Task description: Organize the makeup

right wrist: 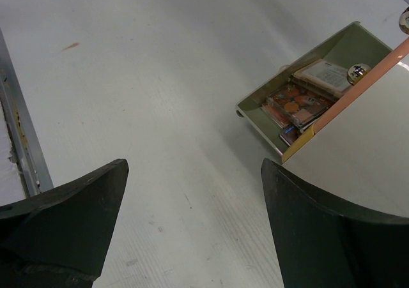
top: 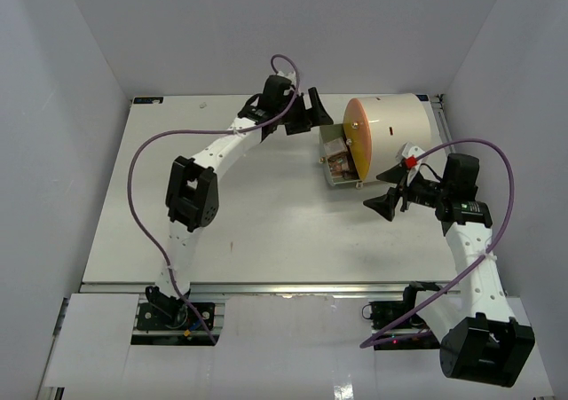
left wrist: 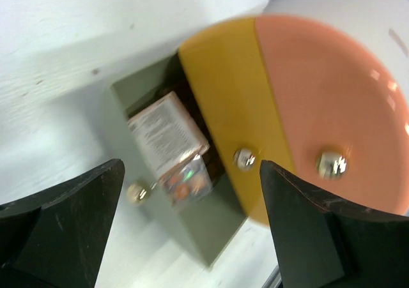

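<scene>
An olive-green drawer (top: pixel 329 139) stands pulled out from the lower left of the cream cylinder (top: pixel 397 127). Flat palettes (top: pixel 338 163) lie stacked in it. In the left wrist view a palette with printed text (left wrist: pixel 167 133) lies over a shiny one with orange pans (left wrist: pixel 185 181). In the right wrist view the orange-pan palettes (right wrist: pixel 298 104) fill only part of the drawer (right wrist: pixel 258 116). My left gripper (top: pixel 311 116) is open and empty, close above the drawer and the orange front (top: pixel 357 134). My right gripper (top: pixel 388 192) is open and empty, right of the drawer. No sponges or lipsticks show.
The cylinder's round front is yellow (left wrist: pixel 223 83) on one side and orange (left wrist: pixel 332 96) on the other, with metal knobs (left wrist: pixel 244 158). The drawer has its own knob (left wrist: pixel 136 192). White walls enclose the table (top: pixel 266 231). A metal rail (right wrist: pixel 19 135) edges it.
</scene>
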Available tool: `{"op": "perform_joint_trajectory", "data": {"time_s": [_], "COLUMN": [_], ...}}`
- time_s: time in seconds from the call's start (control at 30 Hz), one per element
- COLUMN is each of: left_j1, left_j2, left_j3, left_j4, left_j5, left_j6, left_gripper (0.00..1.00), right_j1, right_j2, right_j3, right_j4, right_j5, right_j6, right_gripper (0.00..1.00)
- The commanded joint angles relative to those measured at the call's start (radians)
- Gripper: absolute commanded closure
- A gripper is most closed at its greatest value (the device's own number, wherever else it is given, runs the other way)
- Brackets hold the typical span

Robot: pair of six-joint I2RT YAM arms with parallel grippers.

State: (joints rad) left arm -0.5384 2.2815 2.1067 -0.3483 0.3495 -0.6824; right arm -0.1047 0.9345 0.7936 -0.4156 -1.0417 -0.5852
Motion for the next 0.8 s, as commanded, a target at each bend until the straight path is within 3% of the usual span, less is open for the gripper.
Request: {"op": "perform_joint_trajectory", "data": {"time_s": [0.0,0.07,0.13,0.3,0.43,0.63,0.77], "left_j1": [0.057,0.085,0.145,0.292,0.316,0.321,0.322], "left_j2": [-0.4,-0.555,-0.714,-1.08,-1.235,-1.287,-1.332], "left_j3": [-0.3,-0.53,-0.817,-1.22,-1.362,-1.337,-1.349], "left_j4": [0.023,0.075,0.158,0.248,0.246,0.167,0.131], "left_j5": [-0.034,-0.047,-0.04,-0.004,-0.023,-0.061,-0.104], "left_j6": [0.156,0.199,0.225,0.262,0.334,0.449,0.49], "left_gripper": [0.02,0.02,0.02,0.02,0.02,0.02,0.02], "right_j1": [0.022,0.073,0.159,0.398,0.511,0.644,0.648], "right_j2": [0.004,0.016,0.053,0.182,0.361,0.649,0.845], "right_j3": [-0.015,-0.001,0.038,0.211,0.398,0.649,0.831], "right_j4": [-0.01,-0.03,-0.066,-0.043,-0.059,-0.146,-0.205], "right_j5": [-0.05,0.003,0.148,0.496,0.725,1.014,1.175], "right_j6": [-0.078,-0.098,-0.126,-0.077,-0.105,-0.294,-0.355], "right_gripper": [0.1,0.1,0.09,0.07,0.21,0.52,0.59]}}
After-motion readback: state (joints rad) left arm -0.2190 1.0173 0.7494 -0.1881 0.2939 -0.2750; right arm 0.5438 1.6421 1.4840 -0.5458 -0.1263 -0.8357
